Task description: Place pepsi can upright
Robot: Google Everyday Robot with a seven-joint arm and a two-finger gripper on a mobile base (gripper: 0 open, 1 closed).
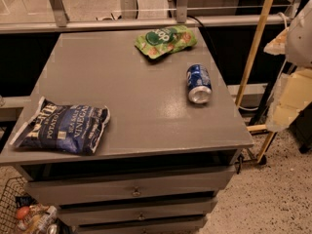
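— Where do we find the gripper?

— The gripper point(292, 94) shows as a pale cream shape at the right border, well to the right of the pepsi can point(199, 83) and beyond the tabletop's edge. Whether it is apart or together, we cannot tell.

— What containers do we see?

— Far to the can's left and lower down, a wire basket point(10, 199) holds crumpled packets and something round and orange-red. Below the can, grey drawers point(131, 191) are stacked with small knobs and dark gaps above them; we cannot see their insides.

— And the can itself?

— It is a blue metal cylinder lying on its side on the smooth grey tabletop point(122, 82), its silver end turned toward the near edge. Behind it and to its left lies a crinkled green chip bag point(165, 40). Well to its left and nearer lies a puffy dark blue chip bag point(63, 128), one corner reaching the left edge.

— What room is there?

— We see open grey surface all around the can, and the right edge is near it. Past that edge, right of the can, a wooden pole point(256, 43) slants above speckled floor point(273, 199).
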